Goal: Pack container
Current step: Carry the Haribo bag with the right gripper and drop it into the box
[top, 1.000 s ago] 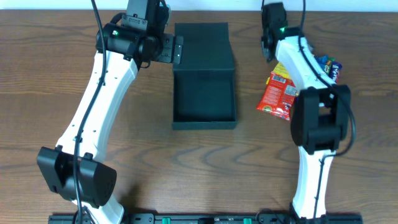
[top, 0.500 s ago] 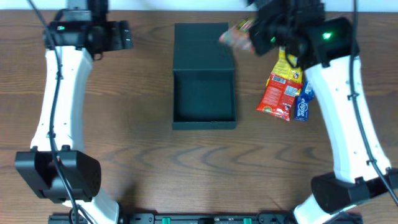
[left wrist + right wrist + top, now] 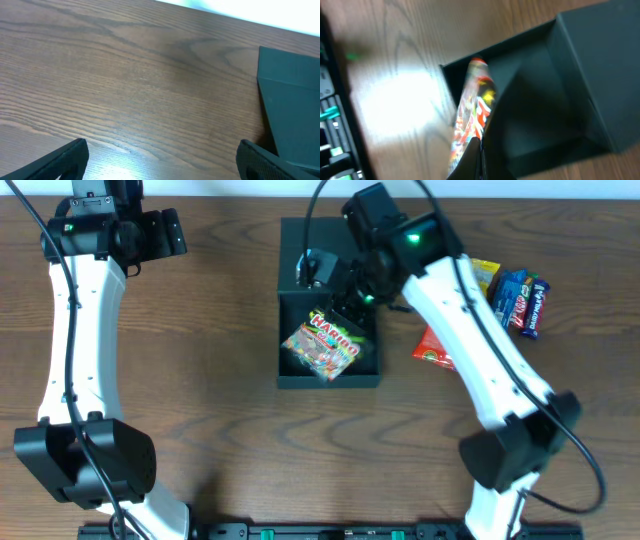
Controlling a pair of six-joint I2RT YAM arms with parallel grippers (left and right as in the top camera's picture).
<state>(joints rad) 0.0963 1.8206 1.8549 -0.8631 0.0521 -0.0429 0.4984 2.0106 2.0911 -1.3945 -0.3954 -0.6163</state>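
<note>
Broadly, the brown grained worktop (image 3: 220, 380) fills the overhead view. The left arm (image 3: 75, 330) runs up the left side of the frame and the right arm (image 3: 470, 350) climbs from the lower right toward the upper middle.

The container (image 3: 328, 381), a dark teal-green box, sits at the upper centre. Its flap lid (image 3: 300, 235) is laid open toward the top edge. The box stands between the two arms, much nearer the right one.

A gummy packet (image 3: 322, 346) printed in many colours hangs tilted over the open box, its lower end inside the walls. Whether it touches the floor of the box cannot be told. To the right of the box a red snack packet (image 3: 437, 345) lies on the wood, partly hidden under the right arm. Further right, near the upper right of the frame, lie blue candy bars (image 3: 520, 295) and, just beside them, a yellow packet (image 3: 482, 272).

The right fingers (image 3: 475, 162) are clenched on the upper edge of the gummy packet, seen edge-on in the right wrist view. The left fingers (image 3: 172, 235) are at the upper left of the overhead frame, well apart from the box. In the left wrist view they are spread wide and released, with only wood between them.
</note>
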